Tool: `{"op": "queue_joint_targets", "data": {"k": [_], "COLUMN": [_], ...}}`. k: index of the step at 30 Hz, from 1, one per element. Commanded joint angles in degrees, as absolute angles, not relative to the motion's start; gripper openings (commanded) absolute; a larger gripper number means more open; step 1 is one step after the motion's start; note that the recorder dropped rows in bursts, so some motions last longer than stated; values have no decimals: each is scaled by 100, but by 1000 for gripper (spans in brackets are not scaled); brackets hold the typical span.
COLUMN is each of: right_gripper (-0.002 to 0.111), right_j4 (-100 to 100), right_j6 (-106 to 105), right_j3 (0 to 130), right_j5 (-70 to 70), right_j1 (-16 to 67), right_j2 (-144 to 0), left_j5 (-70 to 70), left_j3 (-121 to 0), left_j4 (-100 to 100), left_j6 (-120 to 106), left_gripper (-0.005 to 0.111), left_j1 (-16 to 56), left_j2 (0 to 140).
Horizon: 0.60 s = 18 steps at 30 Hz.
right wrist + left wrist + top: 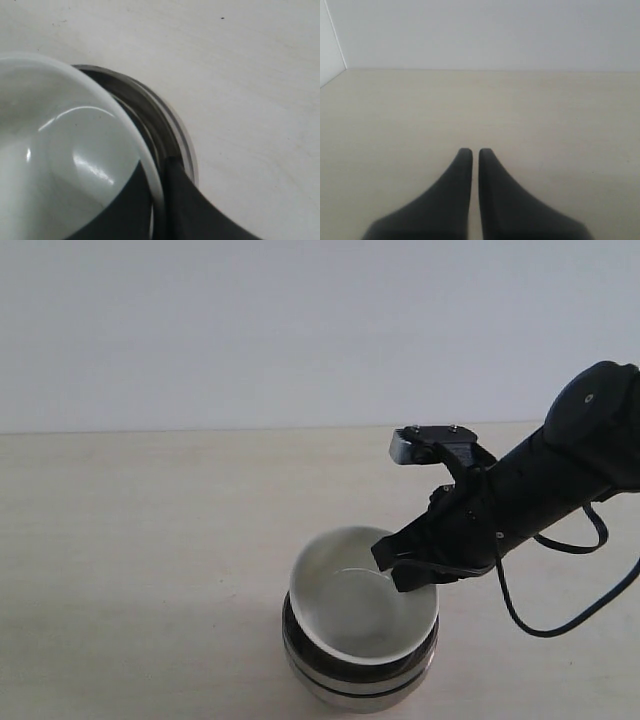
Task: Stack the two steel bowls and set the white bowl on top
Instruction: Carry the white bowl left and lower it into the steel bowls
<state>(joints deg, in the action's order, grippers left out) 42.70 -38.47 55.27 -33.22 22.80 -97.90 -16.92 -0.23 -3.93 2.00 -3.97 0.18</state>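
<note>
The two steel bowls (355, 680) stand nested one inside the other near the table's front edge. The white bowl (350, 620) sits in them, tilted a little. My right gripper (398, 568) is shut on the white bowl's right rim, one finger inside the bowl and one outside. In the right wrist view the white bowl (60, 150) fills the frame's side, the steel rims (167, 125) curve round it, and the right gripper (159, 172) pinches the white rim. In the left wrist view the left gripper (471, 152) is shut and empty above bare table; it does not show in the exterior view.
The pale wooden table (150, 540) runs back to a white wall (300, 330). The right arm's black cable (560, 620) loops above the table to the right of the bowls.
</note>
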Motion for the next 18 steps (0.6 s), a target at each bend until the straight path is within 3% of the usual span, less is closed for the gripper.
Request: {"op": "queue_joint_targets", "data": {"k": [1, 15, 18], "right_gripper": [0, 0, 9], "right_j4": [4274, 4274, 4288], "right_j6": [-3854, -3920, -3920], "right_j3": [5559, 5559, 5559], "right_j5": [-3304, -3275, -3275], "right_j1": [2295, 2295, 2295], "right_j2": [-9783, -9783, -9783], "left_j5": [-1695, -1695, -1695], "left_j3": [0, 0, 0], "left_j4": [-369, -369, -369], "left_j6": [194, 194, 194], "left_gripper": [4, 4, 4], "left_j1": [-412, -412, -412], "left_j2": [0, 0, 0]}}
